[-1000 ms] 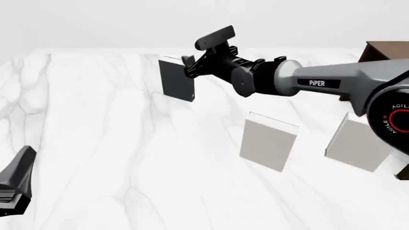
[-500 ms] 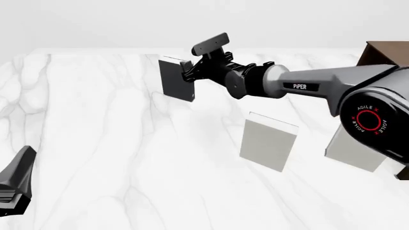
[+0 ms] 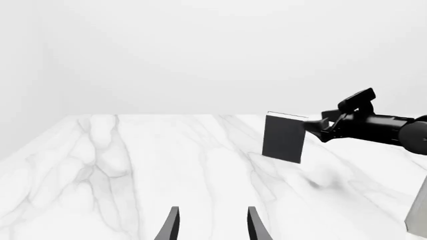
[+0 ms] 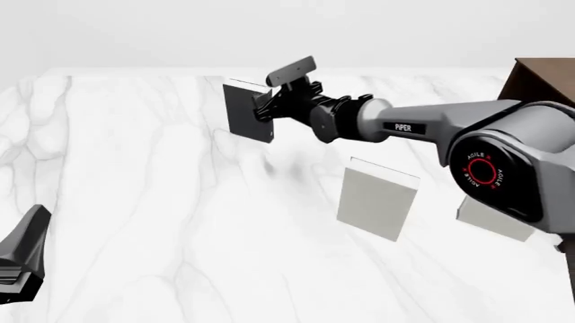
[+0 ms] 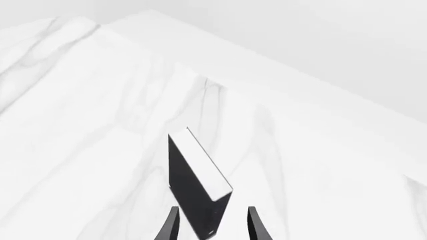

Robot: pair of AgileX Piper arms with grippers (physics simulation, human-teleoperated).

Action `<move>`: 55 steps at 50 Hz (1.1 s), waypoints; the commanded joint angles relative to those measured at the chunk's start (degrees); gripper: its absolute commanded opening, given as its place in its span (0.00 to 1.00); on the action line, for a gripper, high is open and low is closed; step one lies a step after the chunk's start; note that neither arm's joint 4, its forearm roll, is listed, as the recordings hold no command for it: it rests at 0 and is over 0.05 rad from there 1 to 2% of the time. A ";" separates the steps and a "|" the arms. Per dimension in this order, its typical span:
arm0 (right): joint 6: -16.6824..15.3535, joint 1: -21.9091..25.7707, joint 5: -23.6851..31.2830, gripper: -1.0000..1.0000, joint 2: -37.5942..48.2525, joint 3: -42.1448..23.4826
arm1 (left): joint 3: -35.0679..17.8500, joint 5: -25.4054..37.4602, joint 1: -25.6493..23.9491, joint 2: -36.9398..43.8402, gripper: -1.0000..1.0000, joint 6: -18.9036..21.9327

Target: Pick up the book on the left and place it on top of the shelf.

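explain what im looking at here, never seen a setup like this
These are simulator renders of two robot arms at a marble table. One picture is from a fixed camera behind the arms; the other two are from cameras on each wrist. The right end effector has nearly reached the small dark book, its fingers open, not yet gripping. The left end effector waits open, holding nothing. Two pale books stand nearer, and a brown shelf sits at the right edge.
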 commanded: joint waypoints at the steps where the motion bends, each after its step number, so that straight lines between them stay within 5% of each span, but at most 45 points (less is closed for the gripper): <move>1: -0.12 0.03 0.79 1.00 2.64 -2.72 | 0.00 0.00 0.00 0.00 1.00 0.00; 55: 0.29 -0.52 6.35 1.00 13.53 -15.93 | 0.00 0.00 0.00 0.00 1.00 0.00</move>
